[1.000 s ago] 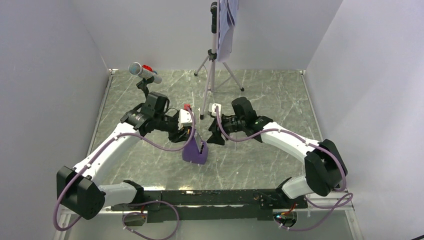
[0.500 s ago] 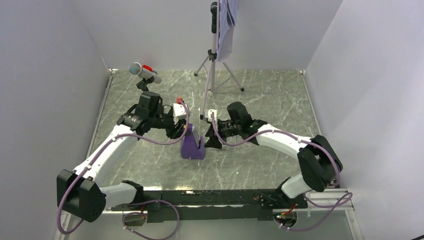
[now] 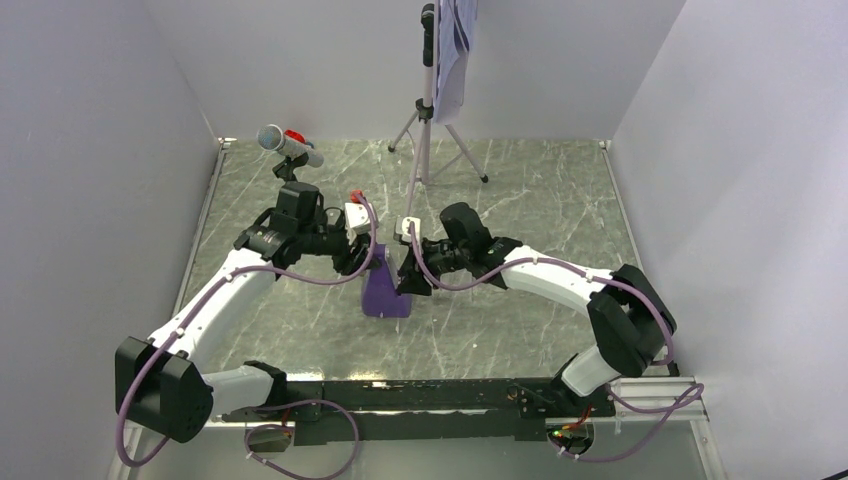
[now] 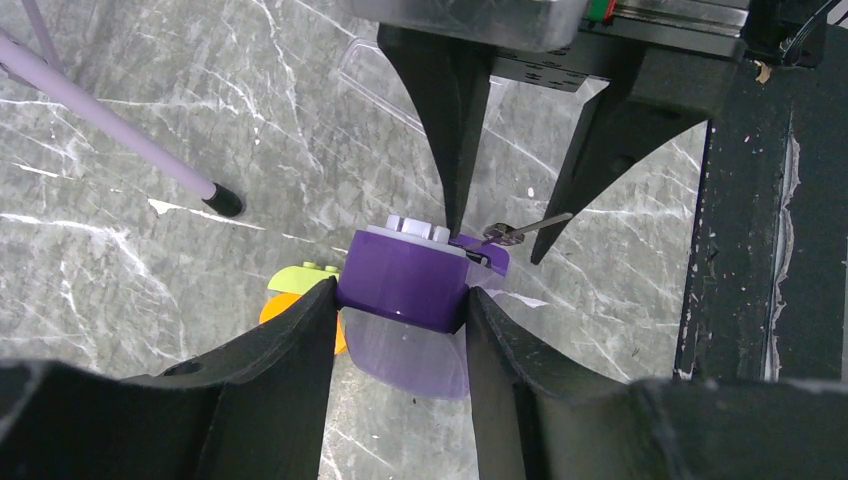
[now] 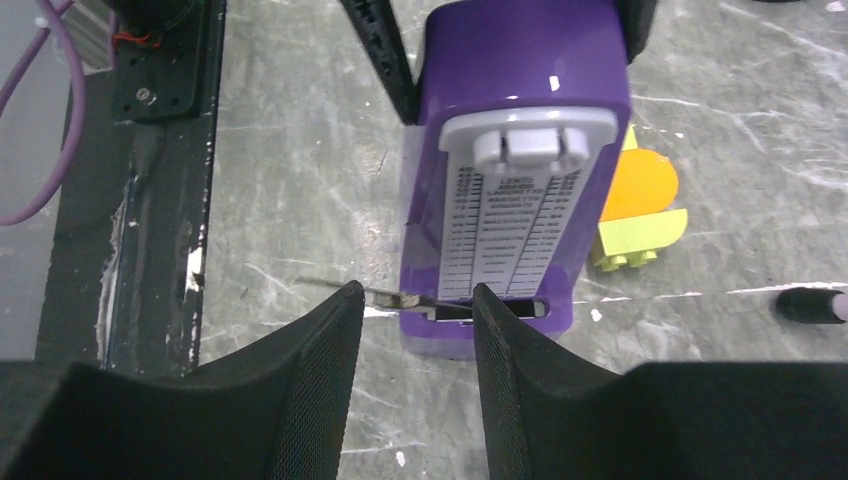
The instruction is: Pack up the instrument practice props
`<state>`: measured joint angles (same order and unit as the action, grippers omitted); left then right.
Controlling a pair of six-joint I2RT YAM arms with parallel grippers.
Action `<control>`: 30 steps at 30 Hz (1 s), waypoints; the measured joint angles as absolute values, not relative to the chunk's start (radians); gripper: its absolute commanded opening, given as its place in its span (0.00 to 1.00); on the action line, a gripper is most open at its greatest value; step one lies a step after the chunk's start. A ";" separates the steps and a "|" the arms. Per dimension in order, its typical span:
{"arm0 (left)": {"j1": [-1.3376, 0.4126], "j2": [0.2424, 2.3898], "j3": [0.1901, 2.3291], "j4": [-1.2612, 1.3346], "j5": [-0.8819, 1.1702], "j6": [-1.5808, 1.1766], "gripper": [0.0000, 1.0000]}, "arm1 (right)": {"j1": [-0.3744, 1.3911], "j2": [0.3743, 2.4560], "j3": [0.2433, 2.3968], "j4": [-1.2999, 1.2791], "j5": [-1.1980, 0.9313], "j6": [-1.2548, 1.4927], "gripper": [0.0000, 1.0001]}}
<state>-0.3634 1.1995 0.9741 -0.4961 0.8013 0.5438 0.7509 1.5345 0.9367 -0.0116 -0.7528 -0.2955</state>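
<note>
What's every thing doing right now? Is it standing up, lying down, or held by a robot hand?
Purple metronome: upright on the table, held.
Left hand: shut on the metronome.
Right hand: open, around the metronome's thin rod.
Block: lying on the table, untouched.
Music stand: standing, pages on it.
Microphone: tilted, nobody holding it.

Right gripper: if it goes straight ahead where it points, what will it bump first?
Most likely the thin silver pendulum rod sticking out at the foot of the purple wedge-shaped metronome, then the metronome itself. The right gripper is open; depth is unclear.
</note>
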 measured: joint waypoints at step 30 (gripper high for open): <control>-0.361 1.202 0.974 -0.495 0.808 0.538 0.01 | 0.747 1.536 0.949 -0.006 -0.644 -0.323 0.21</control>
<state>-0.3614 1.2022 0.9741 -0.4946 0.8078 0.5385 0.7467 1.5356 0.9489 -0.0063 -0.6441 -0.3225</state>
